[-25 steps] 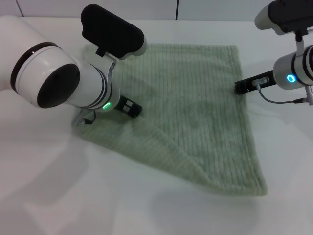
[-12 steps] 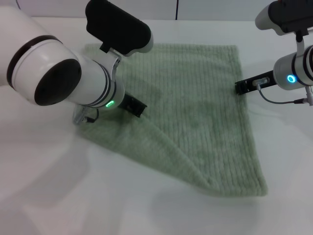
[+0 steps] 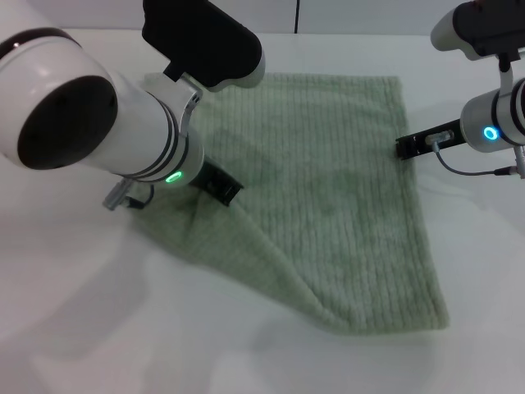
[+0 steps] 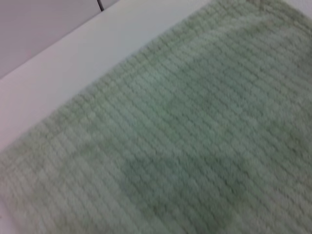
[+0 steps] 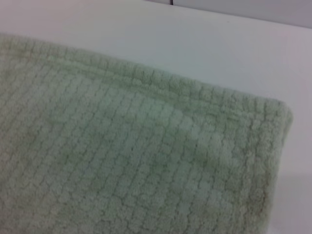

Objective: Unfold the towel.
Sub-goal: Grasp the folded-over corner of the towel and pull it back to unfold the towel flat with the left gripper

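Observation:
The pale sage-green towel (image 3: pixel 328 180) lies spread on the white table, ribbed, with a hemmed edge. My left gripper (image 3: pixel 220 182) sits on its left part, shut on a pinch of cloth. A raised ridge runs from that gripper toward the near right corner. My right gripper (image 3: pixel 408 146) rests at the towel's right edge. The left wrist view shows ribbed towel (image 4: pixel 185 146) reaching its far edge. The right wrist view shows a towel corner (image 5: pixel 234 146) with its hem.
The white table (image 3: pixel 123 312) surrounds the towel on all sides. A wall with a dark seam (image 3: pixel 296 15) stands behind the table's far edge. My large left forearm (image 3: pixel 90 123) hides the towel's left edge.
My left arm has lifted and swung a little toward the left, and the cloth ridge at its gripper has drawn tighter. The right arm has not moved.

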### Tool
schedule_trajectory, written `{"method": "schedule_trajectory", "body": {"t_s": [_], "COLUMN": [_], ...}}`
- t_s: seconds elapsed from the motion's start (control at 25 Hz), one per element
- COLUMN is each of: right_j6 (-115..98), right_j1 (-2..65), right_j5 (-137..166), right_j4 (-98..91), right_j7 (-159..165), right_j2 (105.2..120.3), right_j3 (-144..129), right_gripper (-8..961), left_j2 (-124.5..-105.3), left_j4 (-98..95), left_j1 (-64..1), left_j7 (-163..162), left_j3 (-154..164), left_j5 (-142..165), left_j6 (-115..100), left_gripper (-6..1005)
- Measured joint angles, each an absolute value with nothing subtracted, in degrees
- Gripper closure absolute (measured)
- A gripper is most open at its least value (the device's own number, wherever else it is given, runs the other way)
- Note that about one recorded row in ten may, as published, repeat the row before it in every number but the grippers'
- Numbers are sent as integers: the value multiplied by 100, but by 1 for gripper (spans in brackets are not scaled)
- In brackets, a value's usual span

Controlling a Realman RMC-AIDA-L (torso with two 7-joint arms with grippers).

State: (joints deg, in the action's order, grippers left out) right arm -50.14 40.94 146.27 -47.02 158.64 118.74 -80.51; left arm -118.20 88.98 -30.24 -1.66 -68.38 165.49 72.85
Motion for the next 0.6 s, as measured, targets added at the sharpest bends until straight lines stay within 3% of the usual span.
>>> {"method": "schedule_trajectory", "body": {"t_s": [0.6], "right_j6": [-4999], "right_j1": [4078], "right_j5": [14631], "right_j4": [-4678], "right_j7": [15864], "right_j2": [11874], "right_j3": [-8032], "right_gripper": [954], "left_j2": [-11813], "left_j4": [9191], "left_j1": [-3066], "left_j7": [0], "left_j3": [-6903], "left_j5": [16550], "left_j6": [8267], "left_gripper": [922]}}
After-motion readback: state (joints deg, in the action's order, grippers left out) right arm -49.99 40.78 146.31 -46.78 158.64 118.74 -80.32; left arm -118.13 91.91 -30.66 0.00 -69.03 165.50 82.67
